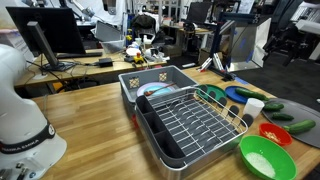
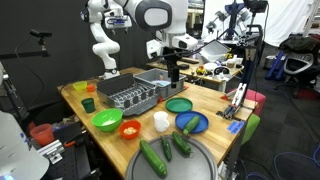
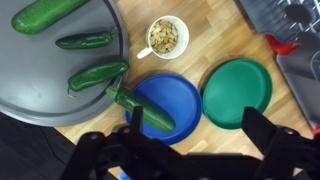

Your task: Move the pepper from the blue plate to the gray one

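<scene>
the pepper [image 3: 141,108]: located on the blue plate [image 3: 175,95], lying aslant across the edge nearest the gray one [image 3: 40,98]. one end reaches over the rim toward it and the other rests well onto the blue surface. position confirmed in an exterior view [image 2: 189,124]. transfer not yet done. the surface is glossy and dark green, the body elongated and slightly curved. judged light, firm-skinned: it should bear a moderate squeeze and may bruise or split under a hard one. the gloss and the rounded section suggest it could slip or roll if pinched near a tapered end. recommended hold: across the short axis at the thick middle, fingers set square to its length and lowered past the widest part without scraping the plate. the gray one already carries other green produce. the nearest green vegetable [image 3: 98,75] lies close to the pepper's outer end, so free room at that edge is judged limited. a green plate [image 3: 237,93] sits just beside the blue plate on the opposite side, and a white cup [image 3: 165,37] stands near on the wooden tabletop [image 3: 215,40]. the gripper [image 3: 180,150] hangs well above the plates, its fingers [image 3: 272,140] spread apart with nothing between them.
</scene>
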Action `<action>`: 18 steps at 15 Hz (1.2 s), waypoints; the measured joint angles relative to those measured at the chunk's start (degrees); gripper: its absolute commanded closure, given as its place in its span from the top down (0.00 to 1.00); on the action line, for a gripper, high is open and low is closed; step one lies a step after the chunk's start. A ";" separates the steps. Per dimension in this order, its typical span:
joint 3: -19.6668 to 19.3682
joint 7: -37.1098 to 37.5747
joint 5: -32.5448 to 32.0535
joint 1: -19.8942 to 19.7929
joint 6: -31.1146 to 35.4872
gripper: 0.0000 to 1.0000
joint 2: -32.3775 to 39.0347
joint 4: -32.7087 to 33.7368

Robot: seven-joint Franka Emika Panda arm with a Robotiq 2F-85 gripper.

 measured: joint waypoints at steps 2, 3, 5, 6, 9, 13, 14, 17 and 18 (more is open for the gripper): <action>-0.33 5.48 0.24 -0.58 1.48 1.00 5.41 3.81; -0.56 8.29 0.40 -0.73 1.70 1.00 7.86 5.77; -0.95 13.96 1.14 -0.92 1.38 1.00 11.81 9.38; -1.13 16.66 1.67 -0.97 1.07 1.00 13.12 10.64; -1.30 19.59 2.09 -0.99 0.59 1.00 14.40 12.12; -1.30 20.00 2.12 -1.00 0.37 1.00 14.33 12.24; -1.30 20.00 2.12 -1.00 0.36 1.00 14.33 12.24; -1.30 20.58 2.13 -0.99 0.45 1.00 14.49 12.24; -1.30 21.60 2.70 -1.00 0.52 1.00 14.75 12.24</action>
